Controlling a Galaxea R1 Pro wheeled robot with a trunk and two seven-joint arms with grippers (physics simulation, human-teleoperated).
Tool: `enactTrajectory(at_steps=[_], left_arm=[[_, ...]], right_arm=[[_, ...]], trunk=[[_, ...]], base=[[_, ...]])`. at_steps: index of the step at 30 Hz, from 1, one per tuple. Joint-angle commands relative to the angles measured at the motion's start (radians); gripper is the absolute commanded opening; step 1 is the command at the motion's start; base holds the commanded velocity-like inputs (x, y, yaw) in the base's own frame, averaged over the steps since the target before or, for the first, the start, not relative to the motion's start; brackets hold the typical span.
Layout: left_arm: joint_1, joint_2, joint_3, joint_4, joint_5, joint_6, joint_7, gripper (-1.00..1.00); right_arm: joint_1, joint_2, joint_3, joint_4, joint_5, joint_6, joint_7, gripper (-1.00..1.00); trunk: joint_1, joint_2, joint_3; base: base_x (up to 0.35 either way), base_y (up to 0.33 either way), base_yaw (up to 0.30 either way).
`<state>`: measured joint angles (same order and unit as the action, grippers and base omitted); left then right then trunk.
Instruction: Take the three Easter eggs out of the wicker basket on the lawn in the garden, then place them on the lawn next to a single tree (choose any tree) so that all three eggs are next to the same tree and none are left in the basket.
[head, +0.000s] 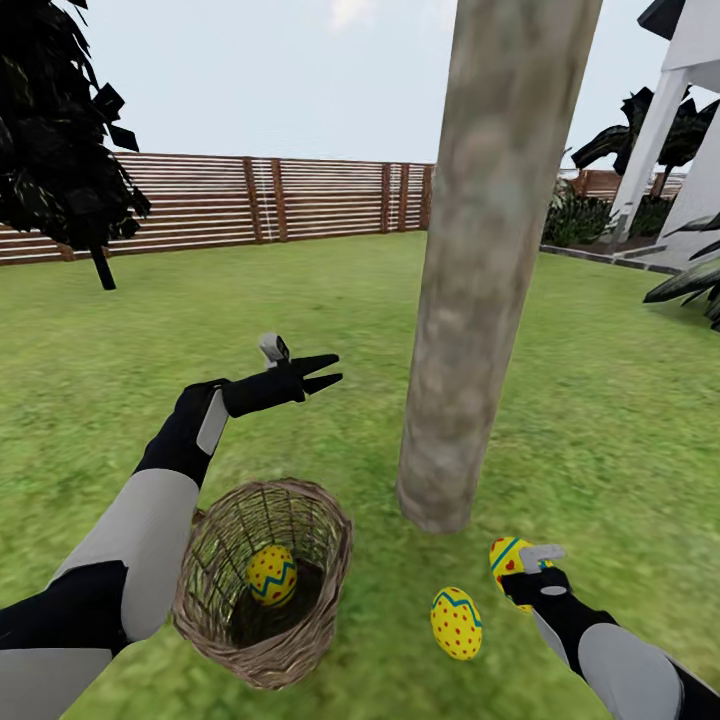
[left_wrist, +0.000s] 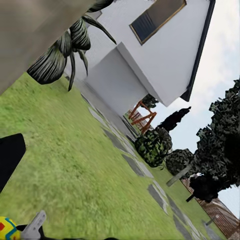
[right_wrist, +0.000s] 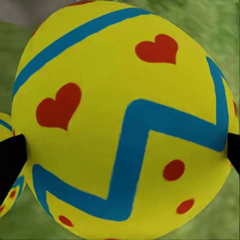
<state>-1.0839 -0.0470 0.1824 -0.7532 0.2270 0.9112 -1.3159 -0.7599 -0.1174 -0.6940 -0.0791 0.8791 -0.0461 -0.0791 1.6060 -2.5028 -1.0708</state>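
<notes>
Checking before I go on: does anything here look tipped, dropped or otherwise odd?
Nothing damaged. The basket leans a little on the grass, one egg inside it. A second egg lies on the lawn by the tree trunk; the right tool grips the third.

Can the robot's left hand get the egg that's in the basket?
Probably yes. The left hand is open and empty, above the lawn just beyond the basket, whose top is open, with nothing covering the egg inside.
</notes>
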Motion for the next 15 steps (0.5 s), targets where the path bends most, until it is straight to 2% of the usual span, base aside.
enactTrajectory(at_steps=[1, 15], left_arm=[[-0.001, -0.001, 0.003, 0.000, -0.002, 0.009, -0.003, 1.00], [-0.001, -0.001, 0.003, 0.000, -0.003, 0.009, -0.003, 1.00]], right_arm=[[-0.001, 0.000, -0.008, 0.002, 0.010, -0.010, -0.004, -1.00], [-0.001, -0.001, -0.007, 0.002, 0.011, -0.020, -0.004, -1.00]], trunk=[[0.001, -0.001, -0.005], [0.007, -0.004, -0.059]], base=[[0.211, 0.003, 0.000], [0.012, 0.000, 0.000]])
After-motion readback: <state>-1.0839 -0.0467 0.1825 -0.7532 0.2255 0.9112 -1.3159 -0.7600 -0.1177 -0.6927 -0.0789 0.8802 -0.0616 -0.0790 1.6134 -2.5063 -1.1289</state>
